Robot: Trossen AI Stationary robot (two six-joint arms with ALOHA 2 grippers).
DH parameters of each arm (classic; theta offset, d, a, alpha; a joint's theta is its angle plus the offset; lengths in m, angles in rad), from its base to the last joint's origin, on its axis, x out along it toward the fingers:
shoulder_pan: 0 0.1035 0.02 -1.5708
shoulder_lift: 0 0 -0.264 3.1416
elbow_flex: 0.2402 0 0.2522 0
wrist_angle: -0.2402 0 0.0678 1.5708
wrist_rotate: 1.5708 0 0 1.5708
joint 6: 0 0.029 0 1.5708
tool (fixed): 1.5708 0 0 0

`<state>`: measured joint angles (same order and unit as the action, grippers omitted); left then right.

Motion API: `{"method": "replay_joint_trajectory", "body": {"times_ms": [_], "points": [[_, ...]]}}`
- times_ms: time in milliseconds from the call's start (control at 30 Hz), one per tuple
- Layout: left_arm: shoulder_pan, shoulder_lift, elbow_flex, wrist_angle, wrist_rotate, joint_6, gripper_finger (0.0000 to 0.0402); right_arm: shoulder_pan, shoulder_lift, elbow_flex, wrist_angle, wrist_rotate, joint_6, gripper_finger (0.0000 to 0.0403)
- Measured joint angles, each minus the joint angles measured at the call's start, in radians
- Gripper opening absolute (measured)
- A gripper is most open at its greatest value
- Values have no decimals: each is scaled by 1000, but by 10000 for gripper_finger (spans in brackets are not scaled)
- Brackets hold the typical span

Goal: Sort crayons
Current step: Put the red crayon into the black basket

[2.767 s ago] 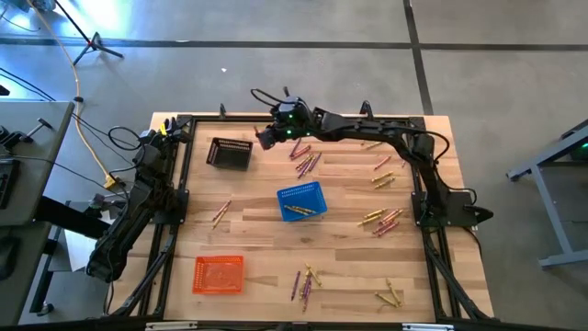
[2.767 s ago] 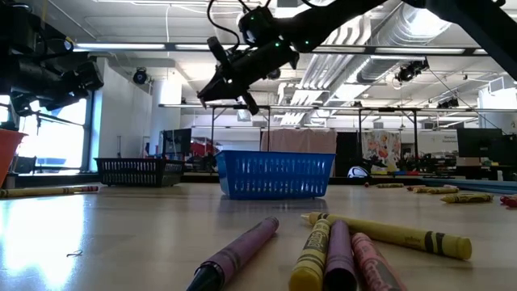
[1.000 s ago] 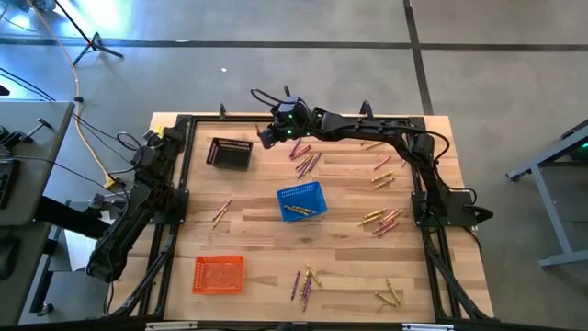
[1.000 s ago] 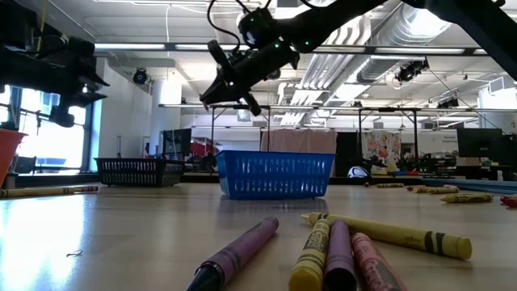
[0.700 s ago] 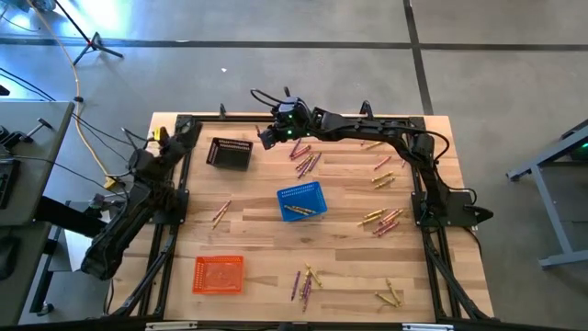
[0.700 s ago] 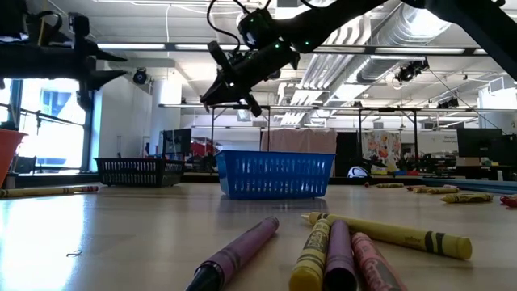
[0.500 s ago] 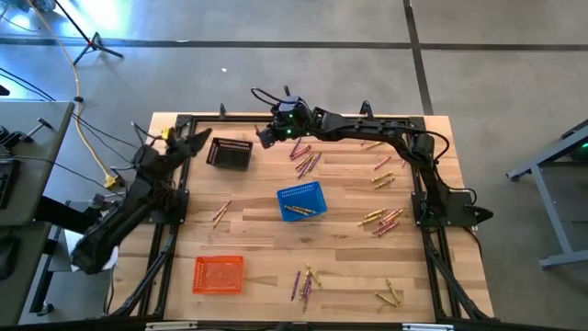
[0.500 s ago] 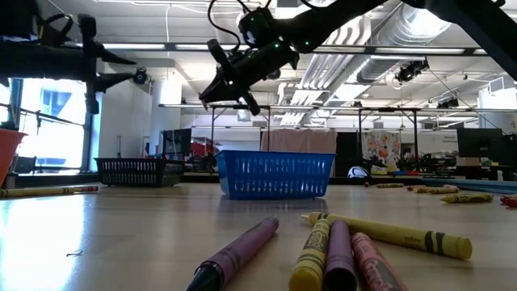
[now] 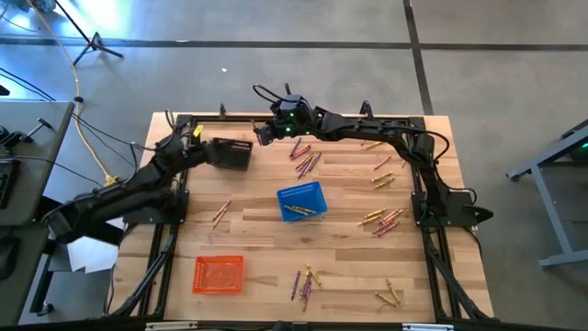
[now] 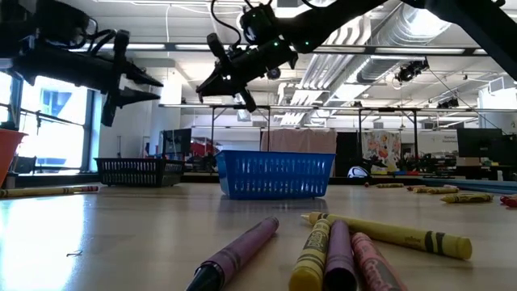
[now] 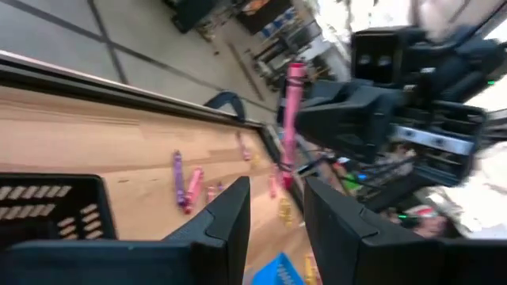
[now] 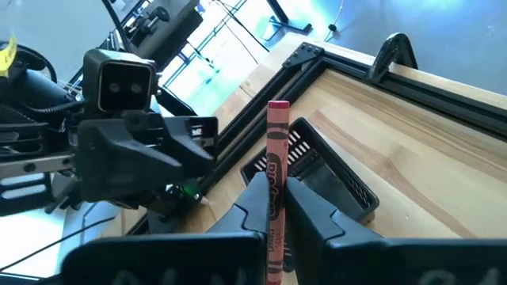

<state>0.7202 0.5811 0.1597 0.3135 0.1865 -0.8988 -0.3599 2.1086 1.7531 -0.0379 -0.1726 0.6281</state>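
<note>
Left arm has swung in from the bench edge; its left gripper [image 9: 198,144] now hovers at the black mesh basket [image 9: 233,154], jaws partly open, empty. Nearest, purple, yellow and pink wax crayons [image 10: 339,246] lie loose on the wooden bench [image 9: 349,230]. Mid-bench, blue mesh basket [image 9: 302,201] holds a few; orange mesh basket [image 9: 219,274] looks empty. Farther, right gripper [image 9: 261,135], jaws shut on a pink crayon [image 12: 275,178], sits aloft by the black basket. Sorting barely begun.

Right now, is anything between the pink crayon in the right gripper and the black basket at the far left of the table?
No. The right gripper holds the pink crayon upright beside the black basket, and the left gripper, fingers apart, hangs over that basket's left side facing it. Nothing visible stands between them.
</note>
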Motion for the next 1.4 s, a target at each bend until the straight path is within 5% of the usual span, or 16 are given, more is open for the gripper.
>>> {"method": "replay_joint_trajectory", "body": {"times_ms": [433, 667, 1400], "points": [[-54, 268, 142, 67, -34, 174, 104, 0, 0, 0, -1, 1, 0, 13], [-61, 355, 171, 74, 72, 178, 104, 0, 0, 0, -2, 4, 0, 13], [-61, 543, 172, 348, 72, 124, 104, 1, 0, 0, 2, 60, 0, 13]]}}
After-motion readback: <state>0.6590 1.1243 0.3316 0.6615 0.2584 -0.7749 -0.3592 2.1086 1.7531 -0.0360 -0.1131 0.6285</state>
